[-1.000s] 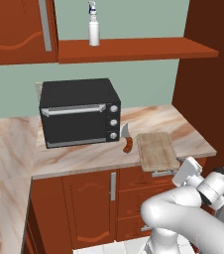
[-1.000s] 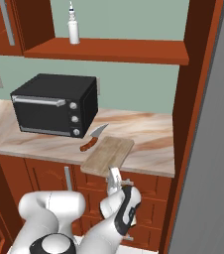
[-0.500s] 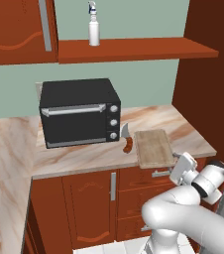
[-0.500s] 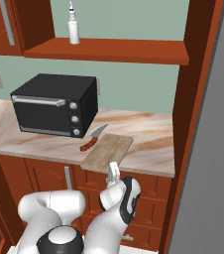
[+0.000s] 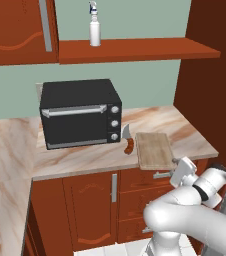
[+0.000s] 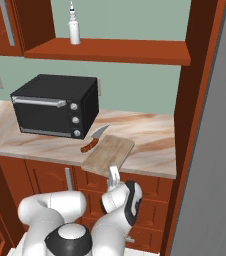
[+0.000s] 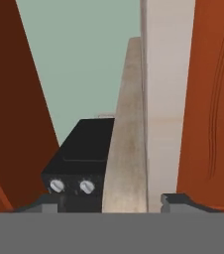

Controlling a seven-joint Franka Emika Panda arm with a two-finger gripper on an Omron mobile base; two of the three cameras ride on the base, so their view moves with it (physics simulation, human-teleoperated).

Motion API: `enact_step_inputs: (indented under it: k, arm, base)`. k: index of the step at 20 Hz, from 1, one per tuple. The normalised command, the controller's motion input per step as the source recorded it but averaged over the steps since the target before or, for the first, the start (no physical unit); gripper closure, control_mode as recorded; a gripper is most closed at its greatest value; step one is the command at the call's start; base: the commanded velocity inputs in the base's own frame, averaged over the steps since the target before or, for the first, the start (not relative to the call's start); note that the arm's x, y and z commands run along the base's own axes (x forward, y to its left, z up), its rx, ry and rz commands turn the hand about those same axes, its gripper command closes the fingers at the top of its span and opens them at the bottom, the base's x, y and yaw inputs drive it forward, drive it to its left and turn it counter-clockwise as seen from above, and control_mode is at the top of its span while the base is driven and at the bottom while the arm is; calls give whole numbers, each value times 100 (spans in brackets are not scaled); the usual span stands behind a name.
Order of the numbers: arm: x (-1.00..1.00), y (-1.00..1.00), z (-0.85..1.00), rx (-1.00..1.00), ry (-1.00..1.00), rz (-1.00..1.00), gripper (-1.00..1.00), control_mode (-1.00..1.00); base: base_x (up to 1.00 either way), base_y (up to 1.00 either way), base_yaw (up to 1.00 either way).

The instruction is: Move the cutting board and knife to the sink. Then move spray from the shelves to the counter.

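From the left base camera, the gripper (image 5: 181,169) sits at the front edge of the cutting board (image 5: 154,149), but whether its fingers are touching the wood cannot be made out. The knife (image 5: 128,141) beside the black oven (image 5: 80,113) has a strip of counter between its handle and the board. In the hand view the board (image 7: 126,149) is seen edge-on, its near end cut off at the bottom, with the finger tips (image 7: 176,200) barely showing.

Light-brown grained cutting board (image 5: 154,149) — black oven (image 5: 80,112) — beige, tan-veined counter (image 5: 15,145)
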Motion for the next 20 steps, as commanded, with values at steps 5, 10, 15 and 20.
enact_step_inputs:
  k: [5,10,15,20]
  arm:
    - [1,0,0,0,0,0,100,-100]
    - [0,0,2,-1,0,0,100,-100]
    - [-8,-1,53,-4,0,0,100,-100]
    - [-39,-8,76,-7,0,0,100,-100]
  base:
    - [0,0,0]
    - [0,0,0]
    - [0,0,0]
    - [0,0,0]
